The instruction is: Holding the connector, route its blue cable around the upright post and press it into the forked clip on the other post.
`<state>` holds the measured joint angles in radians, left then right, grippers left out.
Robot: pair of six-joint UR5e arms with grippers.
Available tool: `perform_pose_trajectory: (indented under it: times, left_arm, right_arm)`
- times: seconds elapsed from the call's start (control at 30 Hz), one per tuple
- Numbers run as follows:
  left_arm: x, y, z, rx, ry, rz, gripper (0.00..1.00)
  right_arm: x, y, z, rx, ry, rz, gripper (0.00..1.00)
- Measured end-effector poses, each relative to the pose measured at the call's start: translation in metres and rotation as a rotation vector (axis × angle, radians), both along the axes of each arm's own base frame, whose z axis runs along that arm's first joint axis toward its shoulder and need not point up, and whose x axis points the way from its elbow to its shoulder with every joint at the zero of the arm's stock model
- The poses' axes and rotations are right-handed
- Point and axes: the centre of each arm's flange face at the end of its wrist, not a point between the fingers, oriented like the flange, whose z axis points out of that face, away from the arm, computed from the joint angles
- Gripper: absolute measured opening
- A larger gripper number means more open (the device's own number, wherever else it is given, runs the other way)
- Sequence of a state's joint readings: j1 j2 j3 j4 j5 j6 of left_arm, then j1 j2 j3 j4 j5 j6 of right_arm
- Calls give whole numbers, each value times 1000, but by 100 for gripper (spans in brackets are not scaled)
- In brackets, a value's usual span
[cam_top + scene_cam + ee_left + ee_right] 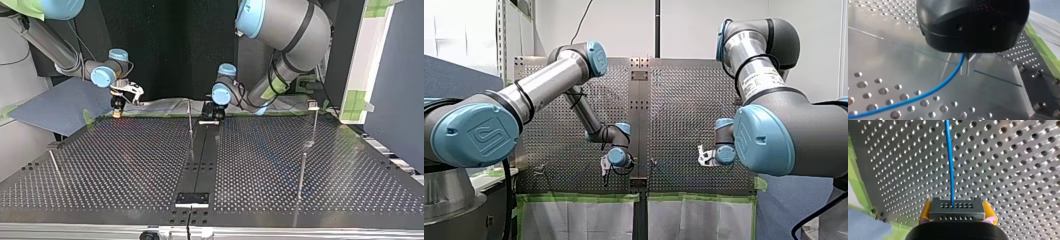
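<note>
The connector [956, 208], a dark block with rows of small holes, sits clamped between the yellow pads [925, 211] of my right gripper [958, 211], and its blue cable [949, 162] runs straight out from it toward 12 o'clock over the holes of the table [125, 165]. In the left wrist view the cable passes just beside my left gripper [968, 66] and sweeps away toward 8 o'clock, low over the plate. Whether that claw is closed on the cable, I cannot tell. So the holding part looks done and the rest looks open: no view shows the cable bent around a post or seated in a clip, and the cable cannot be made out in the top view at all. In that view, thin upright posts stand at 12 o'clock [190, 117], 2 o'clock [315, 122], 4 o'clock [302, 172] and 8 o'clock [54, 165]. The one at 2 o'clock carries a small head that may be the fork, though it is too small to be sure. There my right arm's claw hangs at 10 o'clock and my left arm's at 12 — both at the far edge. The surface is dark grey perforated metal with a dark strip [200, 155] down the middle and green tape [855, 170] along its border; pale walls lie beyond.
</note>
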<state>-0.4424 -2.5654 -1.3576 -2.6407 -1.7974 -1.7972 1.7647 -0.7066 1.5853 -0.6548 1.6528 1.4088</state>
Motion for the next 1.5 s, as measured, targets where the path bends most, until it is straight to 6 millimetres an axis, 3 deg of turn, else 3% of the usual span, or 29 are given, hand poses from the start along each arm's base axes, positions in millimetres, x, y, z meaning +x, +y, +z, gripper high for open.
perform_pose_trajectory:
  times: [0.27,0.33,0.47,0.53,0.57,0.63,0.67,0.7,1.03,1.5]
  left_arm:
    - [0,1,-1,-7,11,-15,3]
    - [-1,1,-1,1,18,-21,22]
    - [-6,-3,-3,28,37,-51,27]
    - [-10,-5,-4,45,50,-73,51]
    - [-11,-5,-4,53,55,-83,51]
    - [-14,-7,-5,70,68,-106,82]
    - [-16,-8,-5,79,75,-117,82]
    - [-17,-9,-6,87,82,-129,100]
    - [-42,-27,7,167,122,-247,100]
    - [-81,-25,44,202,138,-277,100]
  right_arm:
    - [-5,0,-2,5,13,-53,0]
    - [-4,0,-2,7,13,-51,0]
    - [-2,1,-3,11,9,-32,0]
    - [0,2,-3,13,7,-21,0]
    - [1,2,-3,13,6,-15,0]
    - [2,2,-3,16,5,-6,0]
    - [3,3,-3,18,4,-2,0]
    - [3,3,-4,20,4,1,0]
    - [6,6,-5,35,-8,18,0]
    - [12,10,-6,58,-17,43,0]
